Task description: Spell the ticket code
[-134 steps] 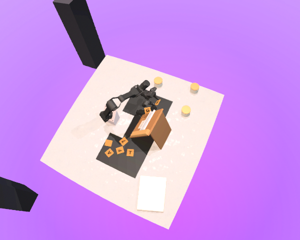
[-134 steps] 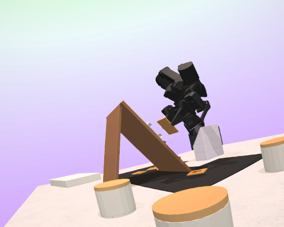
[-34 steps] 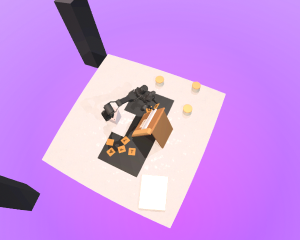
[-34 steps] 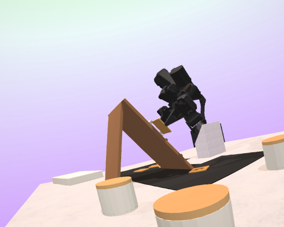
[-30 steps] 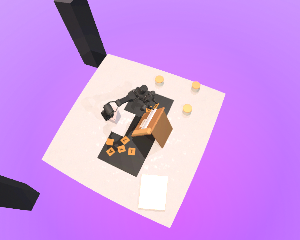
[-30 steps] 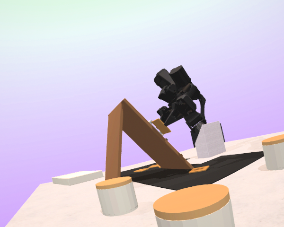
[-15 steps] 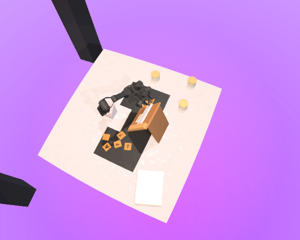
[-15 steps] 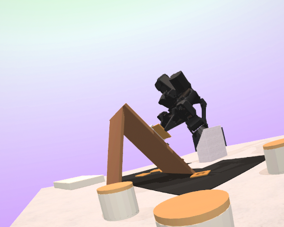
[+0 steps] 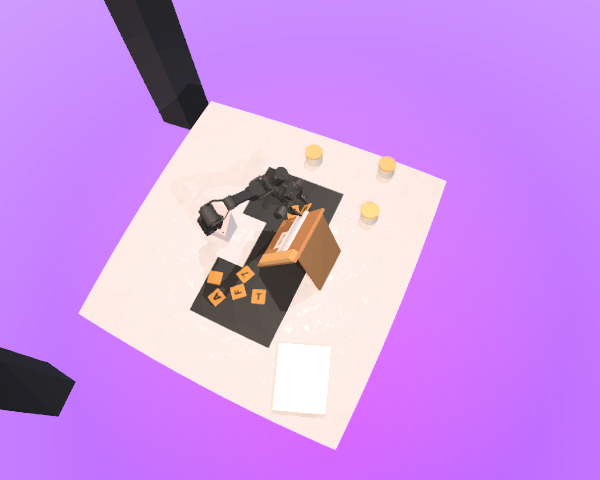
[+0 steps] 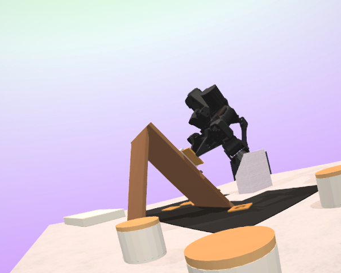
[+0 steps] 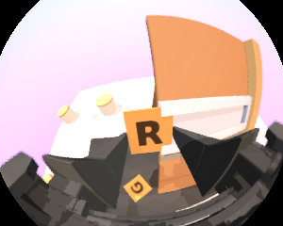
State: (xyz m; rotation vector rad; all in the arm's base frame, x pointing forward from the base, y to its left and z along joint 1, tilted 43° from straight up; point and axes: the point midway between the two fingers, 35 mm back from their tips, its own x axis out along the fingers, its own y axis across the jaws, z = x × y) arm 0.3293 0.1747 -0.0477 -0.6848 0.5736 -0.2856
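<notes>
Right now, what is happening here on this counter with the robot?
The single arm's gripper is shut on an orange letter tile marked R and holds it at the upper end of the white rail on the sloped wooden board. A G tile lies on the dark mat below the gripper. Five more tiles lie on the mat at the board's lower end.

Tiles lie on mat (before board).
</notes>
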